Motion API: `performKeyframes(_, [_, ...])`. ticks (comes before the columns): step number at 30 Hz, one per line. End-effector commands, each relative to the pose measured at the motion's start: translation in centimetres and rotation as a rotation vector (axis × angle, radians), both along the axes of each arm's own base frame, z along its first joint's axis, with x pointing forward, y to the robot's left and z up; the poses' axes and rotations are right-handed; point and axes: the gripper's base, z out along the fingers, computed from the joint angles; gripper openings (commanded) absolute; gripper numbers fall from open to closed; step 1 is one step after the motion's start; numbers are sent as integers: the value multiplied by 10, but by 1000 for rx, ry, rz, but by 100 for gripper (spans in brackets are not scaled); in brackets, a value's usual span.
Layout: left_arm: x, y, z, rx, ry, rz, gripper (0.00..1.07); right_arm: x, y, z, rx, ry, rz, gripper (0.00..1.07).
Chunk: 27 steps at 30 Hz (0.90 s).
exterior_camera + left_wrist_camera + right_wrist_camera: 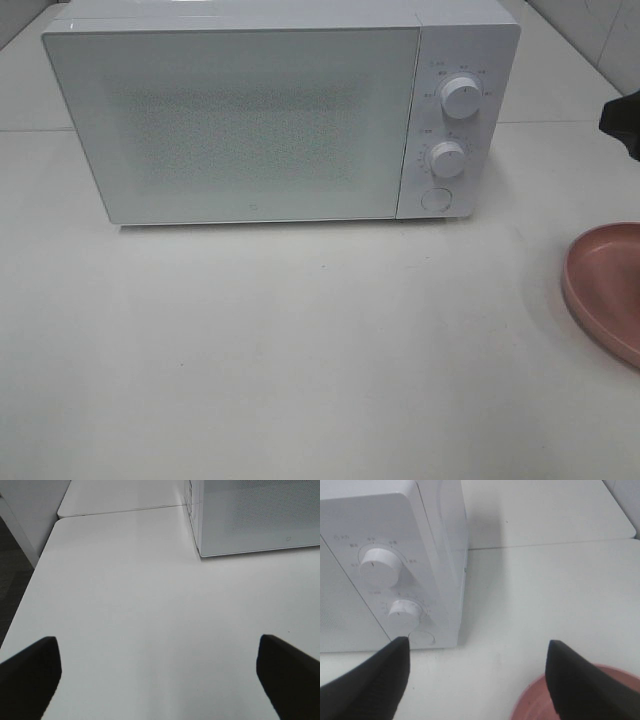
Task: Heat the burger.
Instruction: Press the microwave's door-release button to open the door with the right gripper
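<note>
From high up, a white microwave [240, 120] sits toward 12 o'clock on the pale desk [300, 350] with its door [235, 125] closed. Two knobs [460, 97] and a round button [436, 198] run down its panel at the 3 o'clock side. A pink plate [610, 285] is cut off by the picture's edge at about 4 o'clock. A dark bit of arm [622, 122] pokes in at 2 o'clock. Neither claw shows in full in this view.

Only the wrist cameras show them. The left claw [157, 645] is spread wide over bare desk with nothing between its fingers [30, 675]. This view alone shows the desk's outer edge and the dark floor [12, 575] beyond it, plus one lower corner of the microwave.

The right claw [477, 645] is also spread and holds nothing. It faces the knob panel, with the plate's rim [530, 705] just beside one finger [580, 685].

The burger appears in no view, and I cannot tell where it is.
</note>
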Motion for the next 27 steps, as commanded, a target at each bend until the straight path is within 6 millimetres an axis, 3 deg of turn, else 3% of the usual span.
performKeyframes(1, [0, 0, -1, -3, -1, -7, 100, 17, 2, -3, 16, -97, 17, 73])
performKeyframes(11, [0, 0, -1, -3, -1, -7, 100, 43, 8, -20, -55, -200, 82, 73])
performKeyframes(15, [0, 0, -1, -3, -1, -7, 100, 50, 19, -27, -65, -237, 94, 73])
performKeyframes(27, [0, 0, -1, -3, -1, -7, 100, 40, 48, -56, -80, -239, 64, 73])
